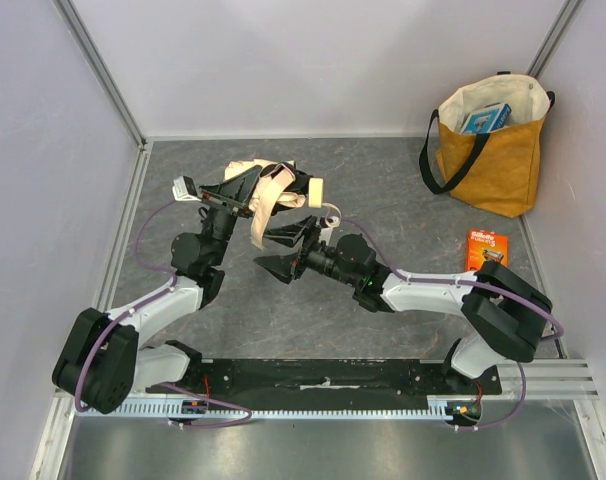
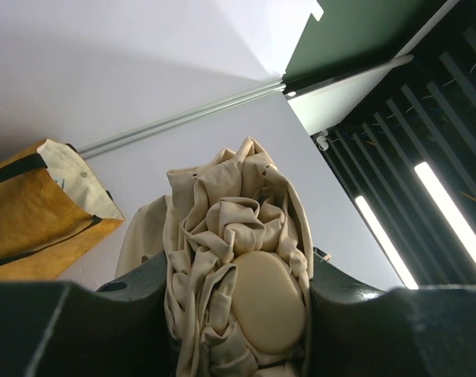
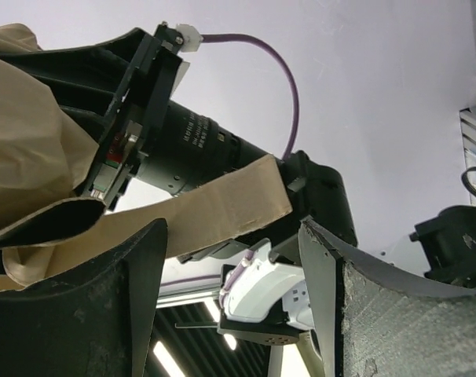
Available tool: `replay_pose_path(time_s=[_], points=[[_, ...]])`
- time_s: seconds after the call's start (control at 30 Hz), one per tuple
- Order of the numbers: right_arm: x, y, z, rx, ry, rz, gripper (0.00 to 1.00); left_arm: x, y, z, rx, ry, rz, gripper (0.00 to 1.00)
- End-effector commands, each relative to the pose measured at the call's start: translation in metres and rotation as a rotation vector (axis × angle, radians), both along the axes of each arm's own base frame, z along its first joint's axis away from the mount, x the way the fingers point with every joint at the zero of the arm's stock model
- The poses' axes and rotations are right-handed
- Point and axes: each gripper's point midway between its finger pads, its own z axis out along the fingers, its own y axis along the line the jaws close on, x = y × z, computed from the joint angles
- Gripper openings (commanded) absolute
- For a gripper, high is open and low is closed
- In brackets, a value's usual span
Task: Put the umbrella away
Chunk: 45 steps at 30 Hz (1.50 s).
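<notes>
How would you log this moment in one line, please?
left gripper: shut on umbrella, aloft | right gripper: open, beside umbrella | tote bag: upright

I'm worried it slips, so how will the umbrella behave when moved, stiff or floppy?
Likely floppy: the umbrella fabric is bunched in loose folds and its strap hangs free, so it may snag. The left gripper squeezes cloth around a smooth knob, so it could slide. Probably light, since one gripper holds it up.

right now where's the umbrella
The umbrella is left of centre in the top view, clamped in the left pincer, with the open right pincer beside it.
</notes>
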Motion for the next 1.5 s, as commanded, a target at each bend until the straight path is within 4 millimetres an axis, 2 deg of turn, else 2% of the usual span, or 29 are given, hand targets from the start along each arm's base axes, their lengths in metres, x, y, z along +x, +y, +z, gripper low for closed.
replay_pose_path(time_s=[0.0, 0.23, 0.3, 0.43, 0.53, 0.67, 0.73, 0.8, 0.87, 0.93, 1.03, 1.17, 1.23, 1.3, 1.4, 1.43, 1.47], points=[[0.018, -0.004, 0.057, 0.362, 0.479, 0.061, 0.75, -0.069, 0.039, 0.09, -0.254, -0.376, -0.028, 0.02], [0.026, -0.005, 0.062, 0.393, 0.461, 0.023, 0.66, -0.073, 0.038, 0.089, -0.262, -0.372, -0.051, 0.02], [0.031, -0.006, 0.064, 0.406, 0.44, -0.007, 0.56, -0.074, 0.038, 0.088, -0.265, -0.367, -0.052, 0.02], [0.032, -0.004, 0.063, 0.407, 0.435, -0.006, 0.52, -0.072, 0.039, 0.082, -0.272, -0.344, -0.059, 0.02], [0.038, -0.009, 0.065, 0.429, 0.413, -0.046, 0.33, -0.073, 0.04, 0.079, -0.273, -0.338, -0.056, 0.02], [0.039, -0.007, 0.063, 0.421, 0.404, -0.049, 0.2, -0.074, 0.041, 0.079, -0.279, -0.338, -0.059, 0.02], [0.038, -0.005, 0.06, 0.404, 0.391, -0.052, 0.1, -0.076, 0.04, 0.081, -0.281, -0.342, -0.066, 0.02], [0.046, -0.008, 0.059, 0.401, 0.35, -0.103, 0.0, -0.078, 0.04, 0.083, -0.28, -0.349, -0.076, 0.02], [0.053, -0.01, 0.055, 0.381, 0.314, -0.127, 0.0, -0.079, 0.04, 0.082, -0.3, -0.335, -0.106, 0.02], [0.067, -0.017, 0.059, 0.379, 0.217, -0.161, 0.0, -0.08, 0.039, 0.08, -0.33, -0.308, -0.155, 0.02], [0.092, -0.022, 0.068, 0.331, -0.031, -0.18, 0.0, -0.077, 0.031, 0.072, -0.41, -0.222, -0.29, 0.02], [0.106, -0.035, 0.081, 0.242, -0.324, -0.238, 0.0, -0.086, 0.014, 0.063, -0.401, -0.156, -0.451, 0.02], [0.115, -0.045, 0.078, 0.162, -0.44, -0.284, 0.0, -0.085, 0.0, 0.047, -0.353, -0.05, -0.508, 0.02], [0.116, -0.05, 0.086, 0.152, -0.568, -0.275, 0.0, -0.085, -0.014, 0.027, -0.279, 0.073, -0.55, 0.02], [0.12, -0.062, 0.082, 0.076, -0.696, -0.291, 0.0, -0.09, -0.021, 0.0, -0.169, 0.199, -0.54, 0.02], [0.12, -0.065, 0.082, 0.054, -0.743, -0.29, 0.0, -0.095, -0.021, -0.003, -0.124, 0.208, -0.53, 0.02], [0.118, -0.066, 0.08, 0.033, -0.784, -0.283, 0.0, -0.093, -0.027, -0.017, -0.06, 0.279, -0.537, 0.02]])
